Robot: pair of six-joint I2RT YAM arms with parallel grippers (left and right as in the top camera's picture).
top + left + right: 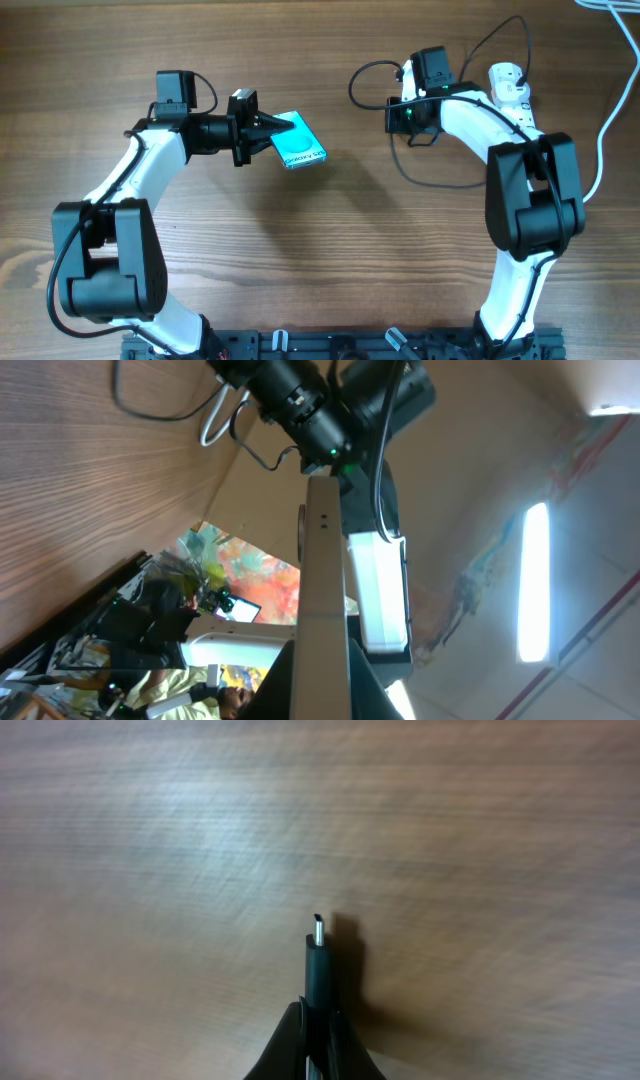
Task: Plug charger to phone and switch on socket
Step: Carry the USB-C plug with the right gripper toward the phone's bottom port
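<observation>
The phone (303,148), cyan screen up and tilted, is held off the table at the left of centre by my left gripper (275,128), which is shut on one of its ends. In the left wrist view the phone (322,560) shows edge-on as a pale bar clamped in my left gripper (322,685). My right gripper (393,115) is shut on the charger (353,82) near its end. In the right wrist view the charger's connector (317,965) sticks out of my right gripper (318,1025), metal tip forward over bare wood. The white socket (510,85) lies at the back right.
The charger's thin black cable (425,180) loops on the table below my right gripper and runs back toward the socket. A thick white cord (608,120) trails along the right edge. My right arm (300,405) faces the phone's far end in the left wrist view.
</observation>
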